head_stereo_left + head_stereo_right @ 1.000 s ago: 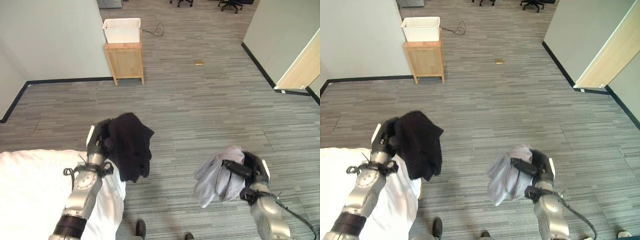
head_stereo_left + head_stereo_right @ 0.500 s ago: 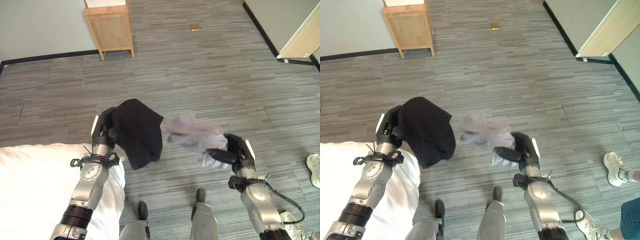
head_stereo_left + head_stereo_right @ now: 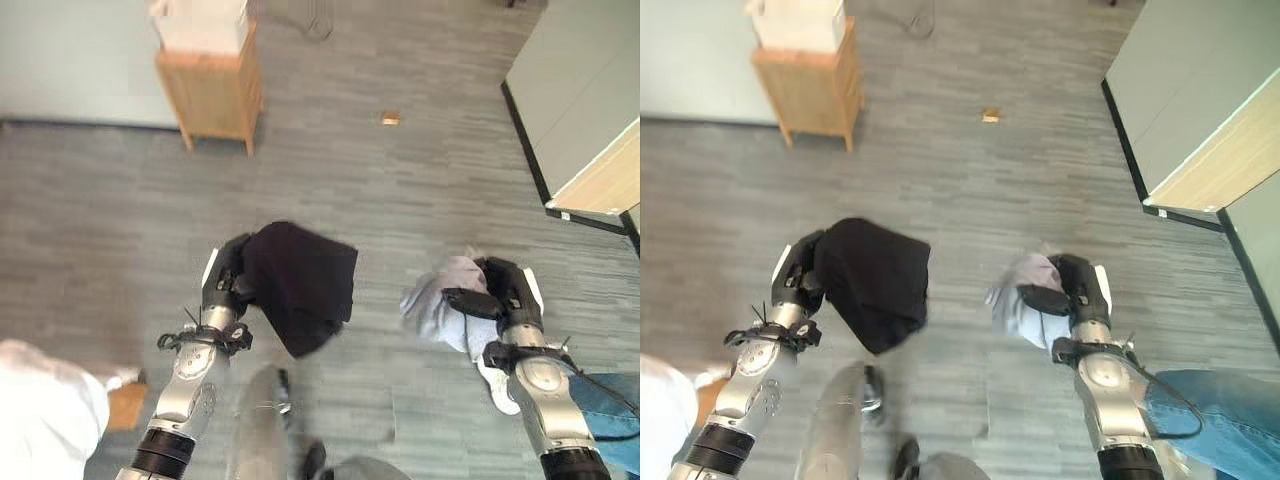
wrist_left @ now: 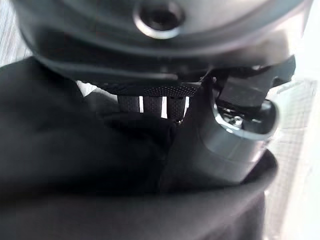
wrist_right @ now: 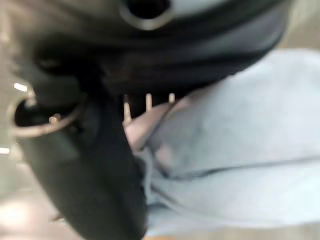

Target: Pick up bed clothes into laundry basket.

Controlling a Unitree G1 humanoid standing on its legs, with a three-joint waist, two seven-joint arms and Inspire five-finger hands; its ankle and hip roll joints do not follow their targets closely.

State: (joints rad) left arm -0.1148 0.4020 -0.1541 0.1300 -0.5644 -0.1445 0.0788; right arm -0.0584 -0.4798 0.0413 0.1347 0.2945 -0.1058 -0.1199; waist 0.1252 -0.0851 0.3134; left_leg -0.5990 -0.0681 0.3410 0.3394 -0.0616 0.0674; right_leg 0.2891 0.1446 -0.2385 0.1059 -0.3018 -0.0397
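My left hand (image 3: 226, 285) is shut on a black garment (image 3: 300, 285) that hangs off it above the floor; the left wrist view has the black cloth (image 4: 75, 165) bunched under the thumb. My right hand (image 3: 503, 296) is shut on a pale grey-lilac garment (image 3: 438, 305), which droops to its left; the right wrist view has that light cloth (image 5: 235, 145) pressed against the thumb. A white laundry basket (image 3: 203, 25) stands on a small wooden table (image 3: 210, 95) at the far left.
A corner of the white bed (image 3: 45, 425) lies at the lower left. A wall with a wooden door edge (image 3: 595, 180) stands at the right. A small brown object (image 3: 390, 119) lies on the floor. A person's jeans leg (image 3: 610, 400) is at the lower right.
The camera has swung: the bed slid down and left, the wooden table stayed in view. The light garment, flung out leftward before, now hangs close by my right hand. Both hands keep their cloth.
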